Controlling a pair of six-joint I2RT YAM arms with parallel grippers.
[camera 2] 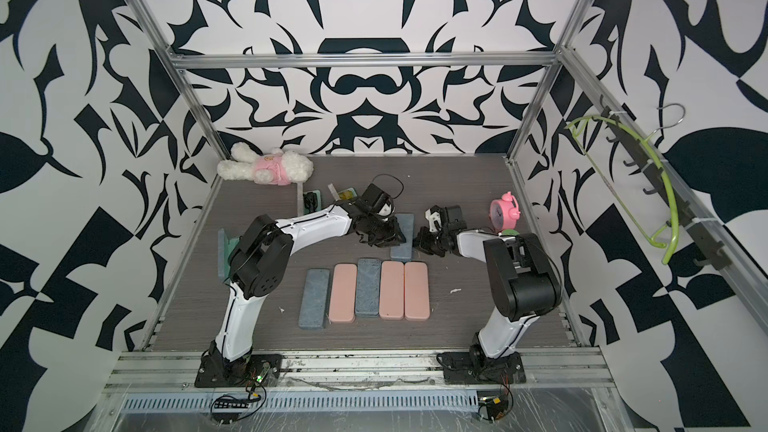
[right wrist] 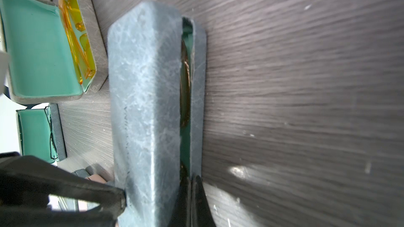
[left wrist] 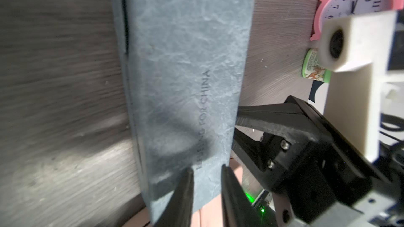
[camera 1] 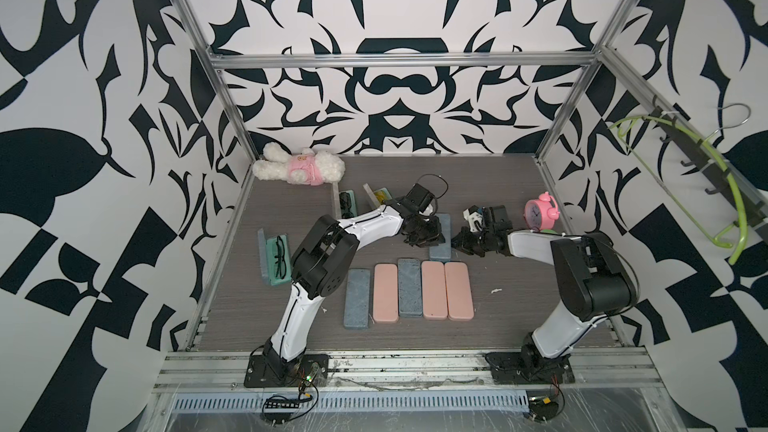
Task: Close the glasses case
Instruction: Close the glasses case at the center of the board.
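Nearest me: row of closed cases point(camera 1: 434, 295), smooth pink and mottled blue slabs. Just behind, I am seeing the glasses case point(camera 1: 439, 252), a grained blue-grey oblong lying lengthways near-to-far, lid ajar. Left gripper point(left wrist: 206, 171) is hovering slightly parted over the lid. Right gripper point(right wrist: 192, 184) is sitting clenched at the seam. Beyond: pink clock point(camera 1: 540, 214), open teal-lined cases point(right wrist: 43, 46).

Glasses case point(left wrist: 185, 62): I read a blue-grey leather-look skin, matt, creased and mottled, with stamped lettering. The teal lining inside looks smooth.
Worktop point(left wrist: 54, 84): dark wood-grain surface with a low sheen.
Left end effector point(left wrist: 206, 171): fingers of matt black plastic, faintly rough.
Pink cases point(camera 1: 434, 297): smooth and matt; I cannot tell the material.
Plush rabbit point(camera 1: 299, 168): fluffy white pile with pink cloth.
Alarm clock point(camera 1: 540, 214): glossy pink plastic.
Cage frame point(camera 1: 399, 61): bare, dull metal.
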